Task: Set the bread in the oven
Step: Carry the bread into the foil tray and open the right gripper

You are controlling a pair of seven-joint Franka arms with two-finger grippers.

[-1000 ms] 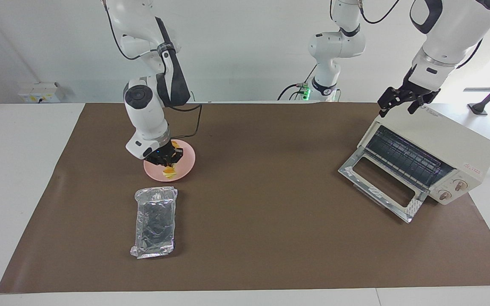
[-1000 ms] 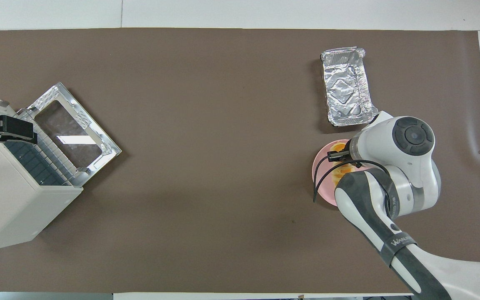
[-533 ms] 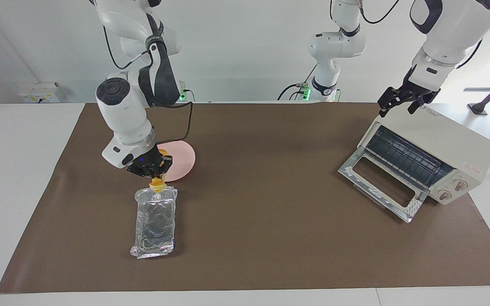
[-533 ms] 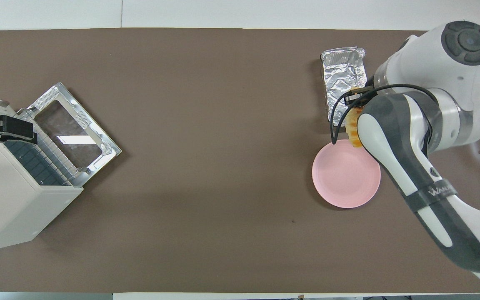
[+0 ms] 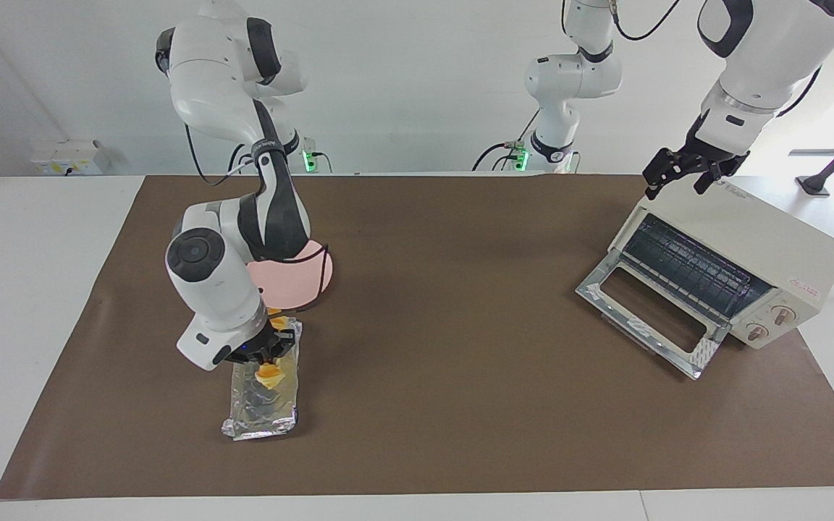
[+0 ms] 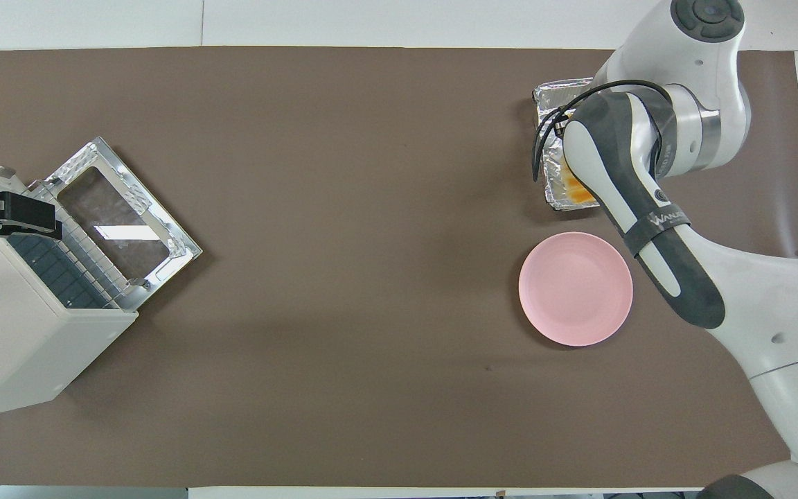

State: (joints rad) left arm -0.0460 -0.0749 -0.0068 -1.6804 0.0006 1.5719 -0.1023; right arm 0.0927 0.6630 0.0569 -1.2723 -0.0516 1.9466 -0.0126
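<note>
My right gripper (image 5: 265, 357) is shut on the bread (image 5: 269, 373), a yellow-orange ridged loaf, and holds it just above the crinkled foil tray (image 5: 261, 416). In the overhead view the right arm covers most of the foil tray (image 6: 557, 93), and only an orange end of the bread (image 6: 574, 193) shows. The cream-white oven (image 5: 772, 242) stands at the left arm's end of the table with its glass door (image 5: 652, 311) dropped open and the wire rack showing. My left gripper (image 5: 680, 176) waits open above the oven's top edge.
The round pink plate (image 5: 301, 286) lies bare on the brown mat, just nearer the robots than the foil tray. In the overhead view the pink plate (image 6: 575, 287) sits beside the right arm. The oven door (image 6: 118, 222) juts out toward the middle of the mat.
My right gripper lifted the bread off the pink plate, carried it away from the robots and brought it over the foil tray. The left arm has not moved.
</note>
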